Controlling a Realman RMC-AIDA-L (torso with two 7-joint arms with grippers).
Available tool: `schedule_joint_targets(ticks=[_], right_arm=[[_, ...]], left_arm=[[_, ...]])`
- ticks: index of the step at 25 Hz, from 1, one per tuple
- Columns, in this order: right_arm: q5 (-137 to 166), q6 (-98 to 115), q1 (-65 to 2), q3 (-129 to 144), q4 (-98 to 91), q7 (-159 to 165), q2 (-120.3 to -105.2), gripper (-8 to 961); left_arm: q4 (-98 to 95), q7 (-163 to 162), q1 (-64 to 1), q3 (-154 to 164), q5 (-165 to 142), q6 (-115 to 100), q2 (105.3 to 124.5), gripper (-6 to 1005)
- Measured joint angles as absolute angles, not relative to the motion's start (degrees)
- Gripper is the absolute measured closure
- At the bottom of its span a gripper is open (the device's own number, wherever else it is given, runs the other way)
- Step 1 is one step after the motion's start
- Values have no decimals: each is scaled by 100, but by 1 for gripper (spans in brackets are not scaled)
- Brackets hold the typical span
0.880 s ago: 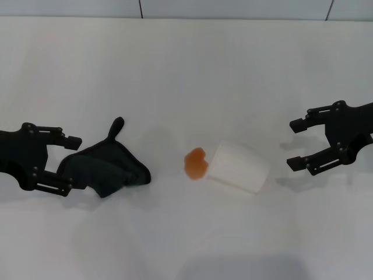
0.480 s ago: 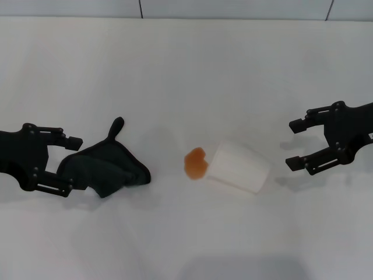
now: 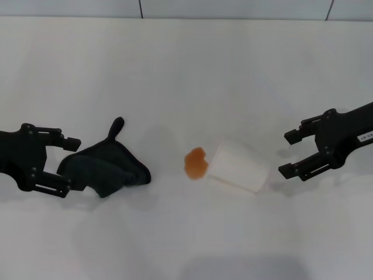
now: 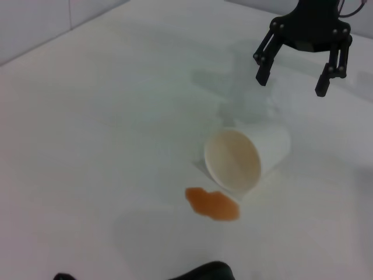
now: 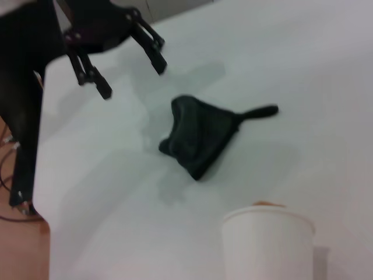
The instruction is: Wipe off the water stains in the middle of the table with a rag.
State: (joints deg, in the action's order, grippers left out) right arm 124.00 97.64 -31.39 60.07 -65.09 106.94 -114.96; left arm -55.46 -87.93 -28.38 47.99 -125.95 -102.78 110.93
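A white table [image 3: 186, 70] held a small orange stain [image 3: 196, 163] near its middle, touching the mouth of a tipped white cup [image 3: 239, 167]. A black rag [image 3: 105, 168] lay crumpled to the stain's left. The left gripper [image 3: 67, 163] sat open at the rag's edge, holding nothing. The right gripper [image 3: 287, 153] hovered open and empty, just right of the cup.

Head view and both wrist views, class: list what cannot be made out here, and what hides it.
- Orange-brown liquid blot: right wrist view, mostly hidden behind the tipped white paper cup.
- Soft black cloth rag: left wrist view, cut off by the picture's edge.
- Cup's inside: faces away in head view.
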Motion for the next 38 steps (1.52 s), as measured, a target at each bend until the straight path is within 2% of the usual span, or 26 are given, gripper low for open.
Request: schedule_joint_targets(ticks=[23, 38], right_arm=[[13239, 8981, -3954, 7994, -6841, 13030, -11523, 107], [13532, 8639, -4245, 8892, -6606, 13846, -11550, 115]], left_arm=[[-5546, -8850, -2904, 4807, -12695, -10337, 11136, 125], [-5558, -8859, -2936, 4808, -12756, -10318, 11196, 125]])
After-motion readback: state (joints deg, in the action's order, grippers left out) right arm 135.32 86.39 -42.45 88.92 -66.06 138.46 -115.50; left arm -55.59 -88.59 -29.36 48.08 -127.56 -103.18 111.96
